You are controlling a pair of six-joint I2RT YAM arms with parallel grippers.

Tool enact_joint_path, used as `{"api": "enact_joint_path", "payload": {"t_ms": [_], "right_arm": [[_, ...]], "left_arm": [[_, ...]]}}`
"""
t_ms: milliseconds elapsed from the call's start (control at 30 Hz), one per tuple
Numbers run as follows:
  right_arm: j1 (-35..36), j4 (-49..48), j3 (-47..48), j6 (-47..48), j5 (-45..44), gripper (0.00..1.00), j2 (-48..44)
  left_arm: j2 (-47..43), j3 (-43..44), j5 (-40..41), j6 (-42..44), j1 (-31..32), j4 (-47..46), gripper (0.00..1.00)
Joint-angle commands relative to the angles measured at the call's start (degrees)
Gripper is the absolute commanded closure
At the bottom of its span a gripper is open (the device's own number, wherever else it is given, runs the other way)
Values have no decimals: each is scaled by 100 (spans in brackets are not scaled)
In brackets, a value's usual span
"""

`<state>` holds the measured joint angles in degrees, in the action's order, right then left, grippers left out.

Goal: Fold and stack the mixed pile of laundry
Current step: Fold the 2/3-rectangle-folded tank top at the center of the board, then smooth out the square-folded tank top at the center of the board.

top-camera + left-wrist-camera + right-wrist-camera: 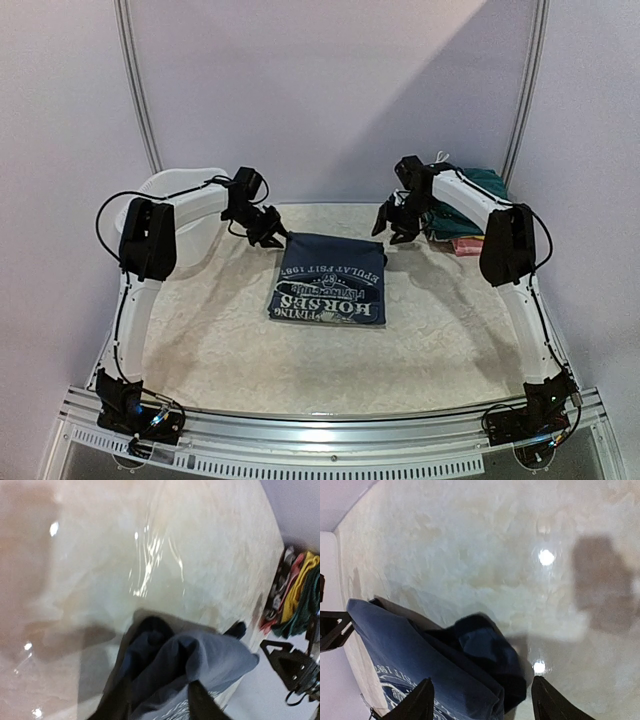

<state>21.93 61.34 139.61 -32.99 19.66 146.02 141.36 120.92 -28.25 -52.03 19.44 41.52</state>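
Note:
The navy T-shirt (328,290) with white "HORSES" print lies folded in a rectangle at the table's middle. My left gripper (268,238) hovers at its far left corner; in the left wrist view the dark fingers (202,702) stand apart with bunched shirt cloth (200,655) between them. My right gripper (395,228) is at the far right corner, wide open, its fingers (420,705) straddling the shirt's dark folded corner (485,650). The dark teal shorts (482,185) with a white drawstring lie on a stack at the back right.
A white plastic tub (175,205) stands at the back left, behind my left arm. The stack of folded garments (462,235), with red, yellow and green layers (295,595), sits by the right arm near the back wall.

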Motion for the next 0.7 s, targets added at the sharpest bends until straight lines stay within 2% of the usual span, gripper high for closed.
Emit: {"api": "enact_joint_path", "payload": {"t_ms": [0, 100, 133, 233, 400, 567, 667], "right_arm": [[-136, -1119, 426, -302, 284, 28, -42], [-137, -1188, 390, -287, 119, 24, -413], [-132, -1130, 314, -214, 19, 24, -510], [-101, -1141, -434, -56, -179, 27, -1042], [144, -1524, -1847, 285, -36, 42, -1860], [367, -1532, -2103, 532, 425, 59, -1734], [412, -1546, -2075, 652, 608, 65, -1481]], "left_arm": [[54, 521, -103, -714, -190, -1127, 43], [-121, 588, 1, -665, -188, -1187, 12], [-214, 569, 61, -546, -175, -1084, 9], [-595, 322, 339, -26, -87, -620, 10], [-1170, -444, 406, 793, 192, -328, 26], [-1287, -587, 580, 1616, 618, 446, 35], [-1389, -702, 688, 2031, 929, 772, 37]]}}
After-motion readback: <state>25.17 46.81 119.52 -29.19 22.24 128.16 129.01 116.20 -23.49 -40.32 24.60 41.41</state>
